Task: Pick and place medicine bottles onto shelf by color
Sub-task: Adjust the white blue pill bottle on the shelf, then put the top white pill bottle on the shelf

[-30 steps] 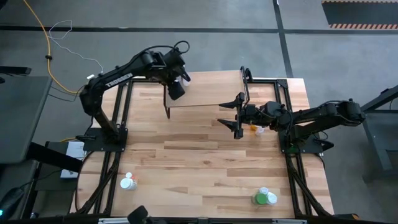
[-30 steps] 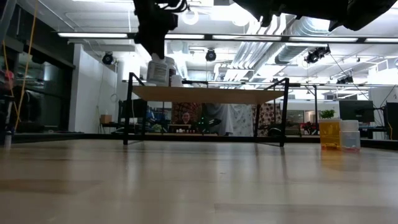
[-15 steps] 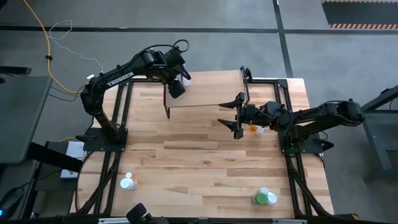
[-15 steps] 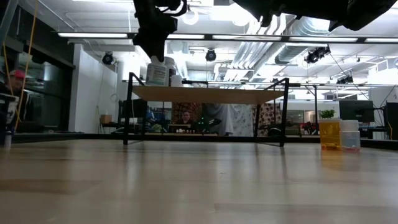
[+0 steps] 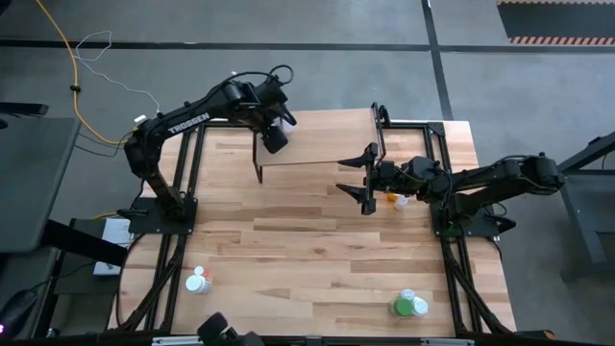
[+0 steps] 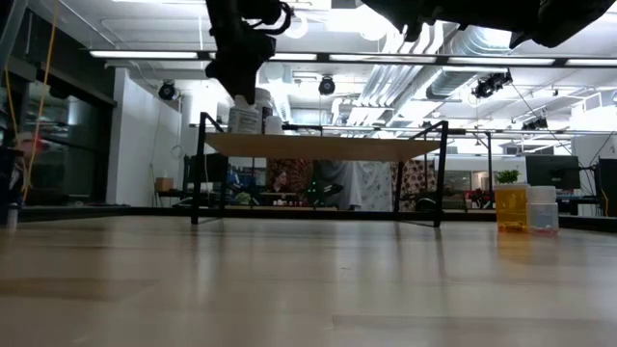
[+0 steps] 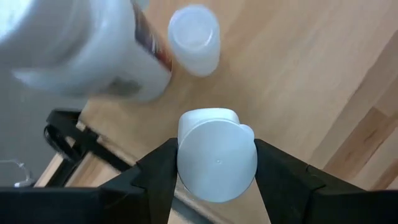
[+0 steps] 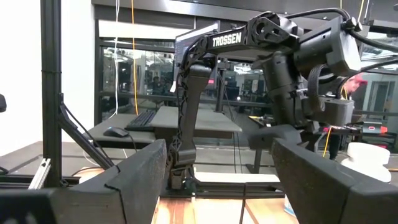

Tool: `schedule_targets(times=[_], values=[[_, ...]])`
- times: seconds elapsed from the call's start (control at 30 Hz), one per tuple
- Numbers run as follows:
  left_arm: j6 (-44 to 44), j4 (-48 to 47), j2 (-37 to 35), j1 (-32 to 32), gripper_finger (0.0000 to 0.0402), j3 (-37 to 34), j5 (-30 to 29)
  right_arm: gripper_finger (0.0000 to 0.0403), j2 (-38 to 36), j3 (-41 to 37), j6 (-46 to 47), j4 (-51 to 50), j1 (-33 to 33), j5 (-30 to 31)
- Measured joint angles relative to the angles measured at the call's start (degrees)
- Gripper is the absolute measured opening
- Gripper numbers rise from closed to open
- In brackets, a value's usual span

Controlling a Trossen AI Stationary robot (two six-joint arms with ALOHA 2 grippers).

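My left pincer (image 5: 275, 137) grips a white medicine bottle (image 7: 216, 162) over the shelf's (image 5: 317, 144) far left corner, beside two already there. My right pincer (image 5: 364, 181) hangs wide, empty. Six bottles wait on the desk (image 5: 307, 250): orange (image 5: 392, 200), clear, two green (image 5: 404, 307), two white.

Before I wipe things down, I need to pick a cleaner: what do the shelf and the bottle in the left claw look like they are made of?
The shelf: the board looks like pale wood with a matte, visibly grained top; the thin black legs are probably painted metal. The bottle between the left claw's fingers: smooth white plastic by its look, with a slight sheen on the round cap. Neither can be confirmed from sight alone.
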Motion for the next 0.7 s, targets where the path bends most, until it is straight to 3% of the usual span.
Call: schedule_targets(times=[0.23, 0.7], values=[[0.52, 1.86, 0.06, 0.09, 0.0196, -0.02, -1.86, 0.0284, 0.00, 0.00, 0.00, 0.04, -0.02, 0.00], [0.61, 1.97, 0.06, 0.11, 0.0282, 0.94, -3.56, 0.0284, 0.00, 0.00, 1.02, 0.17, 0.00, 0.00]])
